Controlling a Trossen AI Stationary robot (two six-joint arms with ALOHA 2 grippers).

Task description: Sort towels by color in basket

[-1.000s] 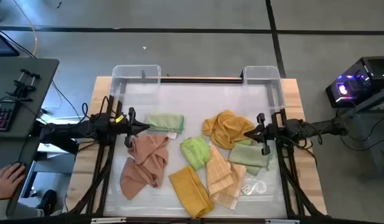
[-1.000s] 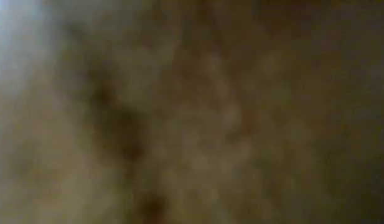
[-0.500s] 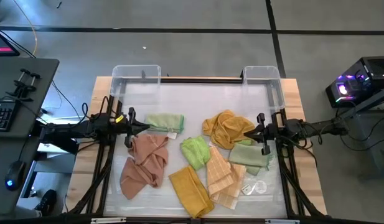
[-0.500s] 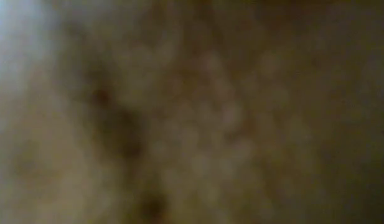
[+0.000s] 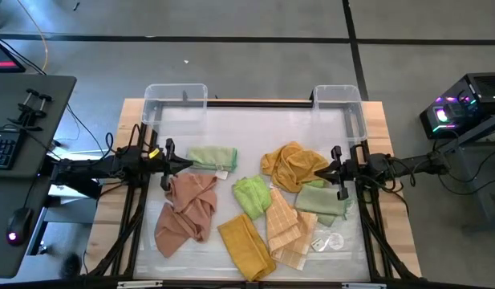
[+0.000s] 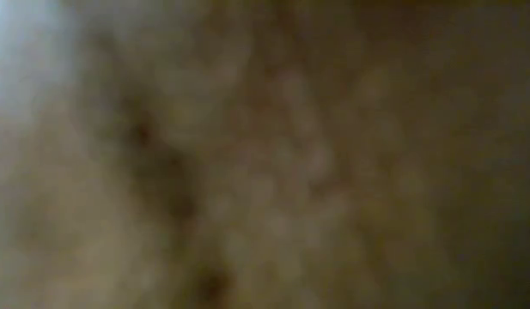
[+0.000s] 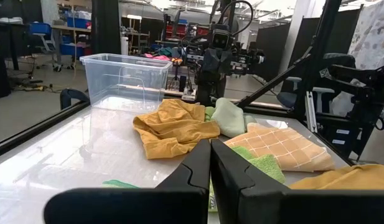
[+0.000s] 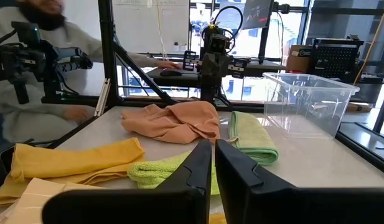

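On table [image 5: 255,120]: soft crumpled towels [image 5: 255,209]; left hand [image 5: 185,164], right hand [image 5: 321,173] both pinched closed, holding nothing

Table [image 5: 255,124] — towels [image 5: 255,205] scattered, two clear bins [image 5: 175,98].

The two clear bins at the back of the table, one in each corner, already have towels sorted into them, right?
Not quite. The two clear bins do stand at the back corners, but the high view shows both holding nothing. All the towels lie loose on the table, none sorted yet.
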